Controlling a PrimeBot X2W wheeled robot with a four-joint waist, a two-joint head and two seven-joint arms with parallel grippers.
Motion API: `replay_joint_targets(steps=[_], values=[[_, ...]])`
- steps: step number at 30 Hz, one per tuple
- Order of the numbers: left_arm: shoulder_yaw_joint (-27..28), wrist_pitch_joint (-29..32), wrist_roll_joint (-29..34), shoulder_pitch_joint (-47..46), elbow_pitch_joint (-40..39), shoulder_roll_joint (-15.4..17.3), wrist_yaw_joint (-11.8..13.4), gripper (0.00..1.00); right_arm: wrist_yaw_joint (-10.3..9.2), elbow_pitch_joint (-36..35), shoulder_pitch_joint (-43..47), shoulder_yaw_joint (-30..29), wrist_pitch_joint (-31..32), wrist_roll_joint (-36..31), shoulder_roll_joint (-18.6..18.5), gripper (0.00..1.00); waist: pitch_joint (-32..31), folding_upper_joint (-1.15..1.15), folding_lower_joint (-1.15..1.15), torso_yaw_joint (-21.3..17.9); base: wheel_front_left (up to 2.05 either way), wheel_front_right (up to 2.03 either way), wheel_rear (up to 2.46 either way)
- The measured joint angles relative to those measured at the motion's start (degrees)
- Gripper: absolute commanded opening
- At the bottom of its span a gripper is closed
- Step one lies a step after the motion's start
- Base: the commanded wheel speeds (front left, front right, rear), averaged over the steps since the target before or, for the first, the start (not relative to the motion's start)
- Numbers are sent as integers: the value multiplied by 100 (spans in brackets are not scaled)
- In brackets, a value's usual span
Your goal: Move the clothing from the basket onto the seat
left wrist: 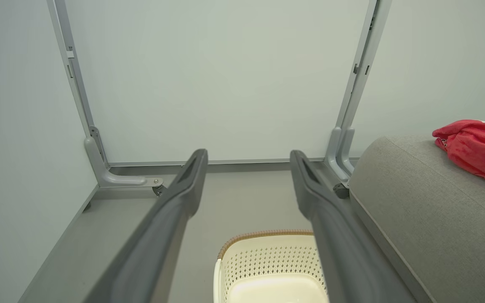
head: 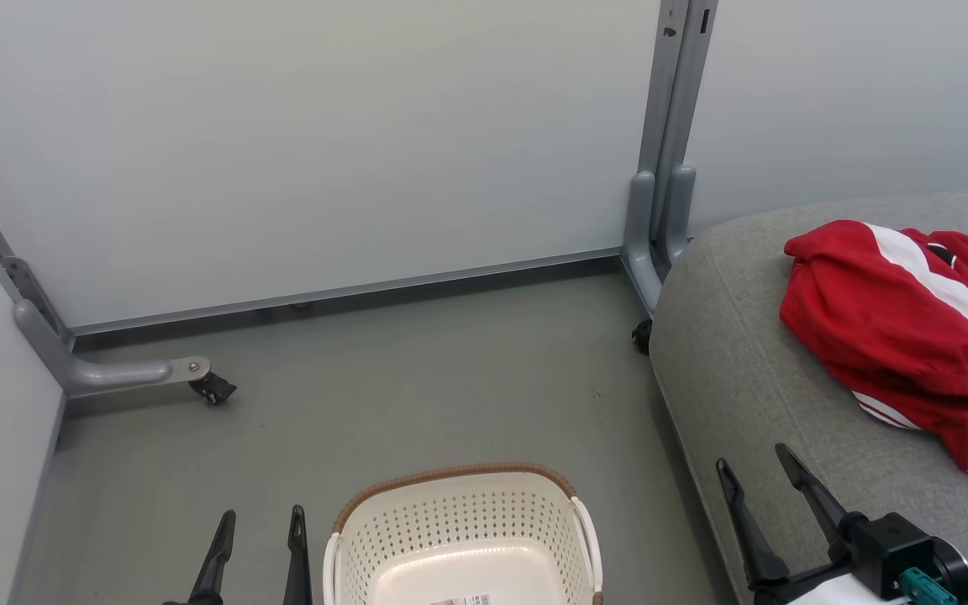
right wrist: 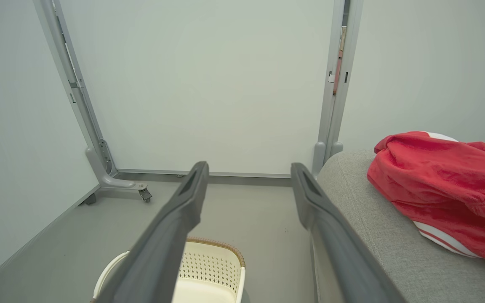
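Red clothing (head: 896,328) lies heaped on seat (head: 744,378), 3 o'clock. The basket (head: 459,479), 6 o'clock, appears empty, though its near end is cropped. The left end effector (head: 263,512) and right end effector (head: 751,458) are wide and empty. Hazard: right arm travel could drag the heap off.

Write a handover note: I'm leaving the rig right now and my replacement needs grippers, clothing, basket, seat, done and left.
Left gripper: open, empty, left of the basket.
Right gripper: open, empty, by the seat's front edge.
Clothing: red crumpled pile on the seat.
Basket: on the floor, visible inside bare except a label.
Done: the move, apparently.
Left: check the basket's cut-off near end.
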Motion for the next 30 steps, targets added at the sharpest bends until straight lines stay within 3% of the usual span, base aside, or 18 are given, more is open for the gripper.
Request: replay_joint_targets(steps=[2, 3, 10, 30], values=[[-3, 0, 20, -1, 4, 0, 1, 100, 0, 0, 1, -7, 1, 0, 1, 100, 3, 0, 0, 3, 0, 0, 0], [-3, 0, 29, -2, 4, 0, 3, 0, 0, -1, 2, -9, 1, 0, 3, 0, 5, 0, 0, 3, 0, 0, 0], [-30, 37, -85, 34, 316, -3, -8, 0, 0, 312, 131, 13, 38, 104, 83, 0, 15, 0, 0, 0, 0, 0, 0], [212, 505, -2234, -338, 495, 34, -190, 0, 0, 491, -144, -241, 515, 2246, 85, 0, 141, 0, 0, -43, 0, 0, 0]])
